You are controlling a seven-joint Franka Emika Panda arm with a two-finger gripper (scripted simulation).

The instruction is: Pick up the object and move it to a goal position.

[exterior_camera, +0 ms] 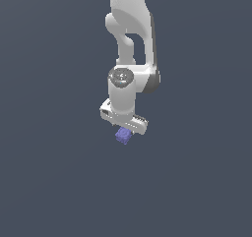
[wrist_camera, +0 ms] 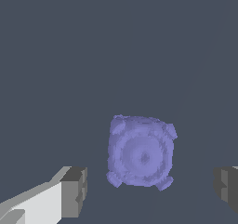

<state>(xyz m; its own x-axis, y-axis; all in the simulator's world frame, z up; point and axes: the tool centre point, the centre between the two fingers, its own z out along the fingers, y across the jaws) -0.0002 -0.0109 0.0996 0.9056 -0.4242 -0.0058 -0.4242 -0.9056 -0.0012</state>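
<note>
White Panda gripper is spread wide: grey-padded fingers flank the small periwinkle bumpy cube-shaped lump, a gap on each side, no contact. Exterior view: white arm points down, lump just below the gripper on a plain dark grey surface.

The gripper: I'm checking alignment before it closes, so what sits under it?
Under the gripper lies the periwinkle object, between the open fingers without touching them. In the exterior view the gripper covers part of the object.
</note>
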